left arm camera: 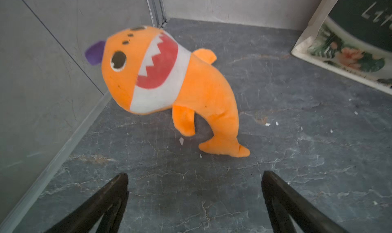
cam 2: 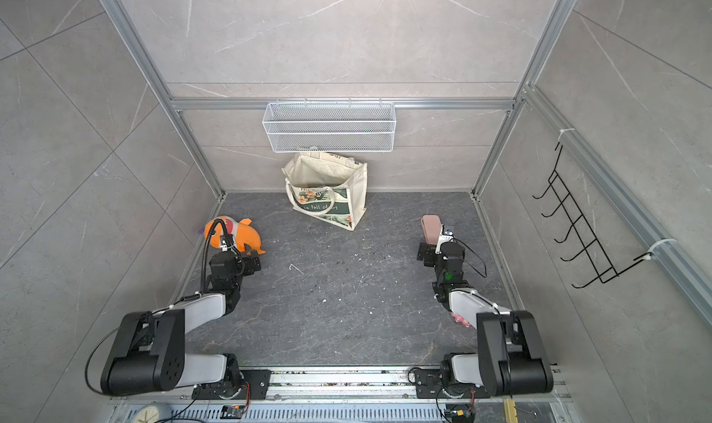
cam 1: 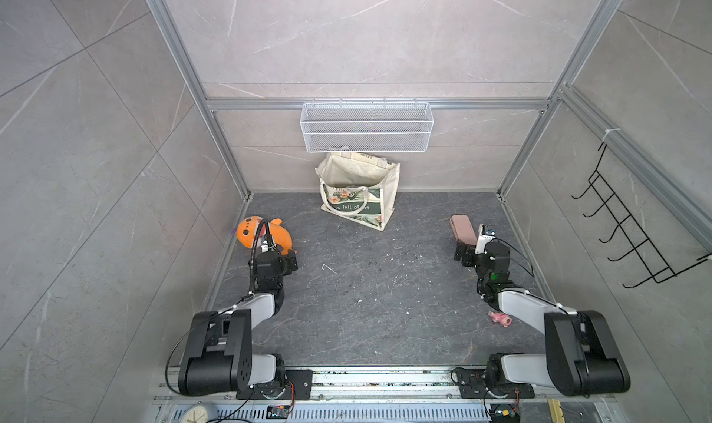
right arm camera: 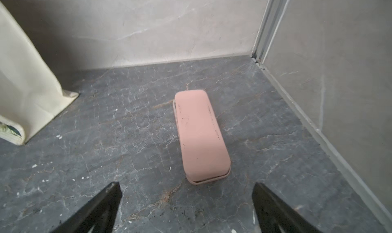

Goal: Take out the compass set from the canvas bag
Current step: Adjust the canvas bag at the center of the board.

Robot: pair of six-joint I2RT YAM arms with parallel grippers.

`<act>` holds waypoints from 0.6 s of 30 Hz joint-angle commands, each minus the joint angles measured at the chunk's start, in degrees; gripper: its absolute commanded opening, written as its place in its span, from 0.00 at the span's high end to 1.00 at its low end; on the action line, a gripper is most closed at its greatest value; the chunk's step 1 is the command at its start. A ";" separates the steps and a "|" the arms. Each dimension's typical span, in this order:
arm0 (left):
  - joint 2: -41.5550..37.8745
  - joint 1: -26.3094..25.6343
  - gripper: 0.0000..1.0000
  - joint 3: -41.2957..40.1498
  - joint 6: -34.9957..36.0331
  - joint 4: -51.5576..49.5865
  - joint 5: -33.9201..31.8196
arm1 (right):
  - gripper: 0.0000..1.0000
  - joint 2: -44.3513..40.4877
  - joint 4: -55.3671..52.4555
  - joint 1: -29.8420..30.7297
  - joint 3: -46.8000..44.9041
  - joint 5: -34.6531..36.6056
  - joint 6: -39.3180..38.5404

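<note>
the canvas bag [cam 1: 358, 190] is seen standing upright on the dark table [cam 1: 366, 317] at the middle of the back wall, just below a white wire basket [cam 1: 366, 126] hung on that wall. its mouth is open upward and its printed panel is turned toward the arms. only cream cloth can be made out inside it, and the compass set cannot be picked out in any view. the left gripper [left arm camera: 195, 174] is held low over the table with its jaws spread wide and nothing between them, just short of an orange plush toy [left arm camera: 169, 83] that lies near the left wall. the right gripper [right arm camera: 186, 185] is likewise spread wide and empty, and a closed pink case [right arm camera: 201, 136] lies flat just ahead of it, apart from the bag. a small pink object [cam 1: 501, 319] is seen on the table beside the right arm, and a black hook rack [cam 1: 624, 228] is fixed to the right wall.
</note>
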 commanded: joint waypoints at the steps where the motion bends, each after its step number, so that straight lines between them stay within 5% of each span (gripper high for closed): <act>1: -7.11 0.01 0.00 6.01 -7.48 -17.51 -4.45 | 0.01 -6.34 -17.81 0.06 3.71 6.61 5.61; 4: -12.31 -0.08 0.00 10.04 -12.77 -27.77 -6.08 | 0.01 -7.23 -36.10 0.02 12.25 7.81 8.35; 9: -22.36 0.02 0.00 10.46 -17.14 -29.29 -7.29 | 0.00 -1.84 -60.45 -0.99 25.58 10.56 11.28; 13: -25.54 0.41 0.00 11.98 -22.88 -31.23 -10.80 | 0.01 -5.60 -62.05 -2.77 26.68 8.71 13.87; 16: -23.16 0.89 0.00 16.65 -24.25 -36.49 -8.61 | 0.00 -11.45 -65.24 -4.44 25.77 16.60 25.12; 18: -20.15 0.89 0.00 21.50 -26.83 -43.24 -9.89 | 0.01 -12.85 -63.53 -4.91 25.72 11.26 20.72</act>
